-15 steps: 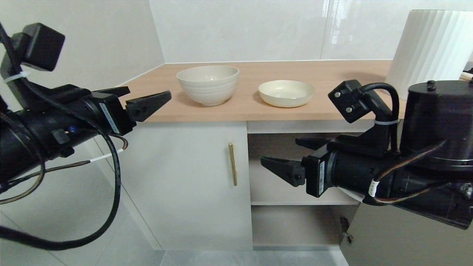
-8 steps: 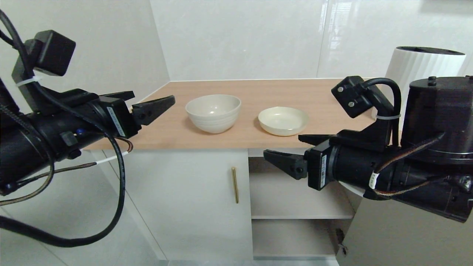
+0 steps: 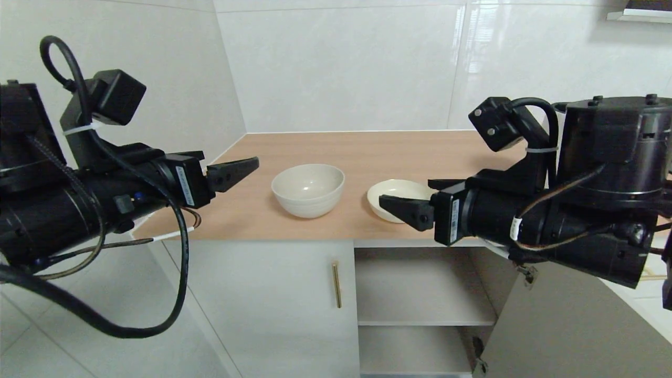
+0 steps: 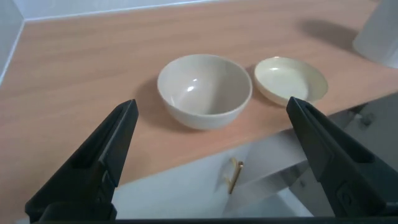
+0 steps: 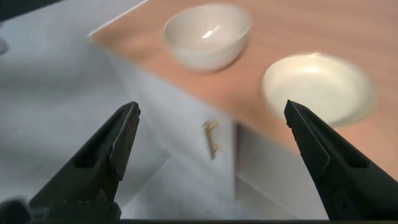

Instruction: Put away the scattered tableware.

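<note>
From the head camera we see the bowl [image 3: 308, 189] and the shallow dish [image 3: 399, 188] side by side, not touching, on the wooden counter [image 3: 367, 152]. Below them a cabinet's right compartment [image 3: 420, 283] stands open, while the left gripper [image 3: 231, 158] hangs near the counter's left corner and the right gripper [image 3: 405, 191] is in front of the dish, both empty. Through the left wrist we find its fingers [image 4: 99, 162] spread wide with bowl and dish seen between them, and through the right wrist its fingers [image 5: 323, 149] are likewise spread wide, with the same two pieces between them.
</note>
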